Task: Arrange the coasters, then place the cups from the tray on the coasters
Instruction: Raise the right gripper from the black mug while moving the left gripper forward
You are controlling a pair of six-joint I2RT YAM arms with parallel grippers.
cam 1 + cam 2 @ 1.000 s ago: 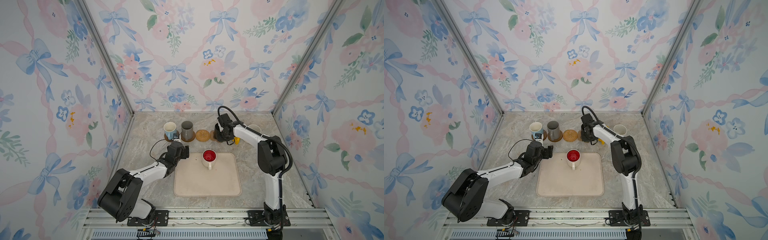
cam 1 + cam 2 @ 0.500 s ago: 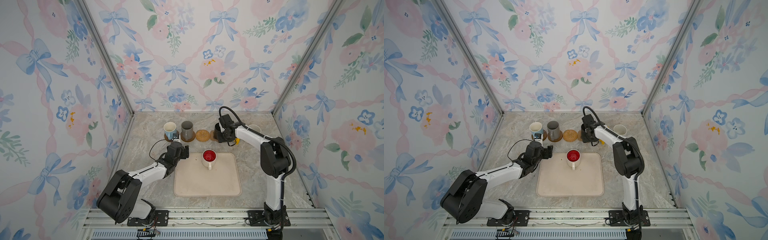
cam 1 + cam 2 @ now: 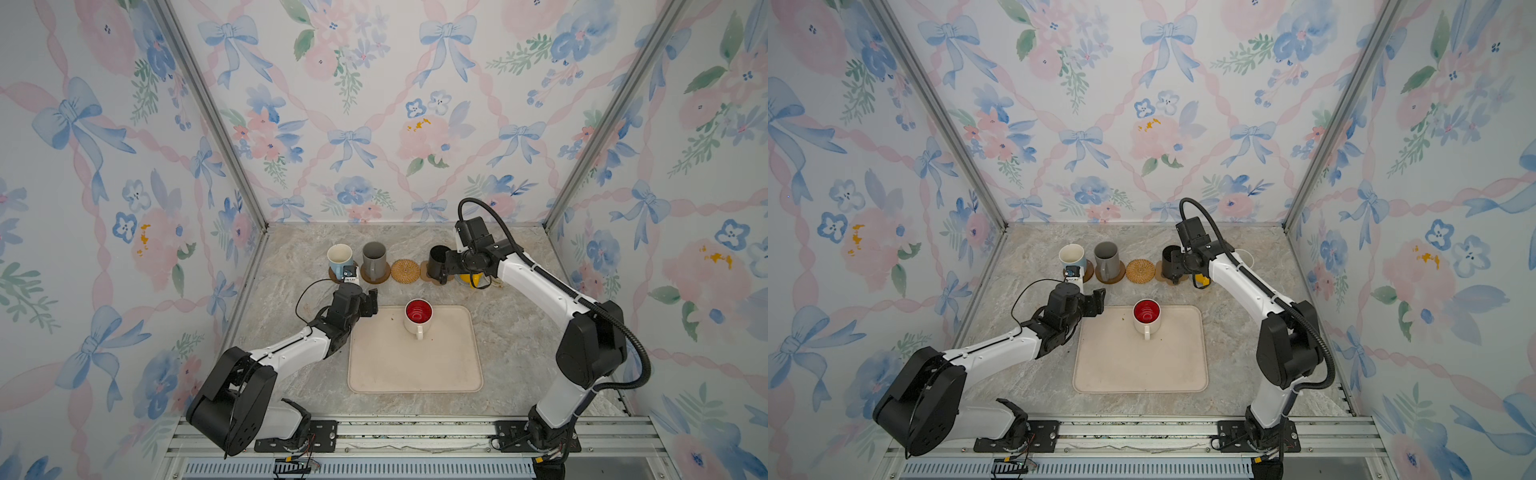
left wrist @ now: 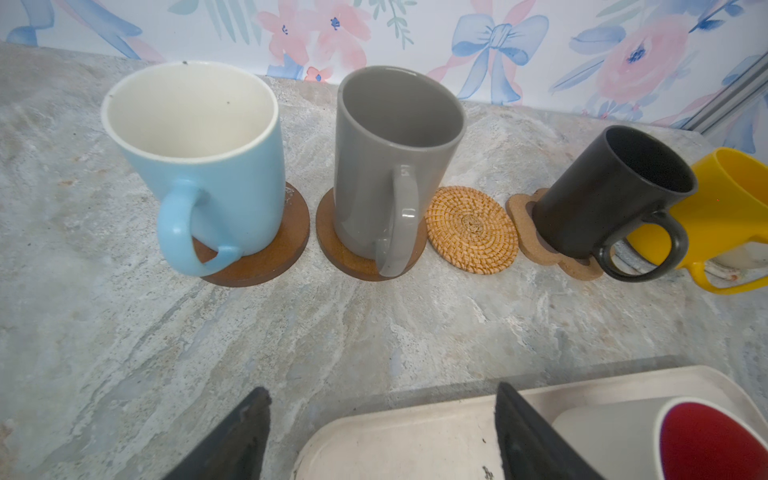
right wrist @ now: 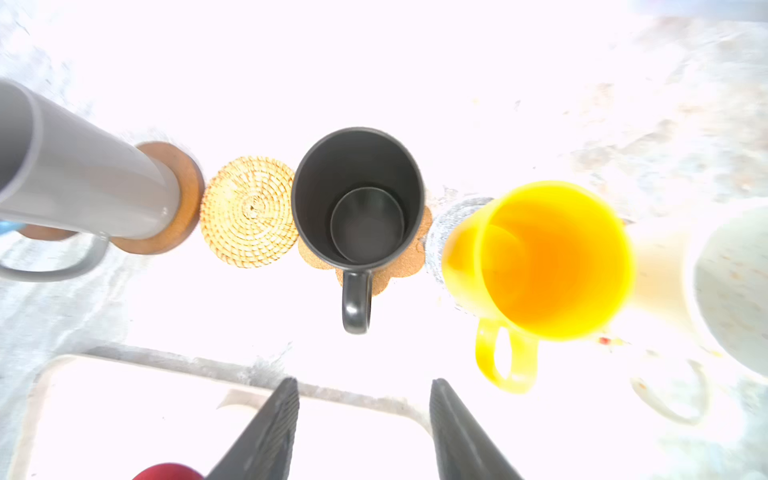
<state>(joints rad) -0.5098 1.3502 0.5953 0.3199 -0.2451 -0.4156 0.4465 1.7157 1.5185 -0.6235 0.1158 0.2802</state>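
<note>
On the paw coaster [image 4: 524, 216], black mug [image 4: 602, 199] just beyond parted right jaws; left jaws apart.

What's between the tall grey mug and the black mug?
A bare round woven rattan coaster, between the grey mug and black mug, clearest in the left wrist view.

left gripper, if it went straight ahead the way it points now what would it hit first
Probably the tall grey ceramic mug, handle first: in the left wrist view it stands straight ahead of the open left gripper, with only bare marble tabletop between. Depth is hard to judge.
</note>
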